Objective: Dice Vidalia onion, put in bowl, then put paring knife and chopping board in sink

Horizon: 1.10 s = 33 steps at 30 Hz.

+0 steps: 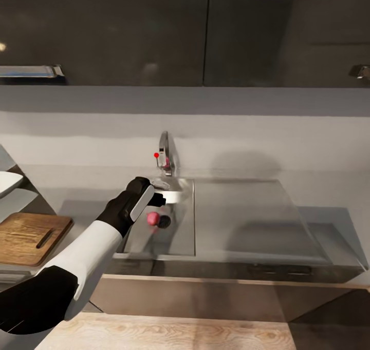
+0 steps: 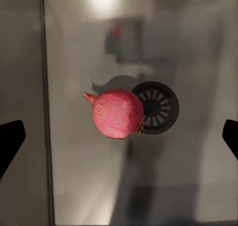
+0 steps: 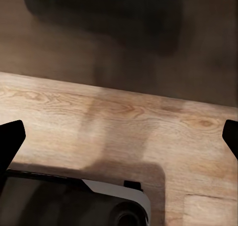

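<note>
Hovering over the sink (image 1: 241, 221), the left gripper (image 2: 119, 136) has its fingers spread wide, their dark tips at opposite edges of the left wrist view, with nothing between them but the basin floor and the onion (image 2: 118, 113). The onion lies on the bottom of the basin, touching the rim of the round drain (image 2: 159, 107); in the head view it shows as a small pink ball (image 1: 153, 218) just past the left gripper (image 1: 154, 198), below the tap (image 1: 164, 152). The right gripper (image 3: 119, 136) is also wide open and empty, hanging over a pale wood-grain floor (image 3: 148, 121), away from the work.

To the left of the sink, the board (image 1: 23, 239) rests on the counter (image 1: 67, 206), bare apart from a handle slot, and a white edge of the bowl (image 1: 7, 181) shows beyond it. I cannot make out the knife.

By my judgement, the task is at its very beginning: the onion is not yet gripped or lifted. Still ahead are the grasp, the carry to the board, dicing, filling the bowl, and returning knife and board to the sink.
</note>
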Tool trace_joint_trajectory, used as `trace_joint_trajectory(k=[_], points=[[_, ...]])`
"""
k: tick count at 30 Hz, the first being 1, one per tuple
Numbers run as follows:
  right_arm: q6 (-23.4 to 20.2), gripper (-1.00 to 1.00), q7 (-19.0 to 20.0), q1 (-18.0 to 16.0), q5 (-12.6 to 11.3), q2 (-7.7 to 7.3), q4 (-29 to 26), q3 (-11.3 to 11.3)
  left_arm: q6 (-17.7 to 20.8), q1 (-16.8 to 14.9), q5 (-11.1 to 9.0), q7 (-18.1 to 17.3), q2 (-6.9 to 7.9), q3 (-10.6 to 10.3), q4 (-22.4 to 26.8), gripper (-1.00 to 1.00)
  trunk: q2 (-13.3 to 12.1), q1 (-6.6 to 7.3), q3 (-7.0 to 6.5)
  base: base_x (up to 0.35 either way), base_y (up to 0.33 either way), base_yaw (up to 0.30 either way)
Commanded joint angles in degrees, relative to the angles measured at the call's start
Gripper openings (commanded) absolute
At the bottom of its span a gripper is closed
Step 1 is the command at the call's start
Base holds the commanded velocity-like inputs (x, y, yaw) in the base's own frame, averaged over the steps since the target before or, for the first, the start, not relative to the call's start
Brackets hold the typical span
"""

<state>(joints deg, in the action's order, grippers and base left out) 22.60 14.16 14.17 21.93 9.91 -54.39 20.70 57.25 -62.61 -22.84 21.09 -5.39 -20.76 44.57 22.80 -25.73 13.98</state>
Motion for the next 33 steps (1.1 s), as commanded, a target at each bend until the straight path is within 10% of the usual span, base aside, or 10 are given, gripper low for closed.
trace_joint_trajectory(k=[1,33], points=[[0.16,1.00,0.43,-0.02,0.31,0.09,-0.10,0.30,0.13,-0.06,-0.60,0.51,0.02,-0.16,-0.06,1.00,0.11,-0.05,0.19,0.157,0.000,0.000],[0.16,1.00,0.43,-0.02,0.31,0.09,-0.02,0.30,0.06,-0.06,-0.80,0.36,-0.06,-0.07,-3.73,1.00,0.11,-0.05,3.13,0.068,0.000,0.000]])
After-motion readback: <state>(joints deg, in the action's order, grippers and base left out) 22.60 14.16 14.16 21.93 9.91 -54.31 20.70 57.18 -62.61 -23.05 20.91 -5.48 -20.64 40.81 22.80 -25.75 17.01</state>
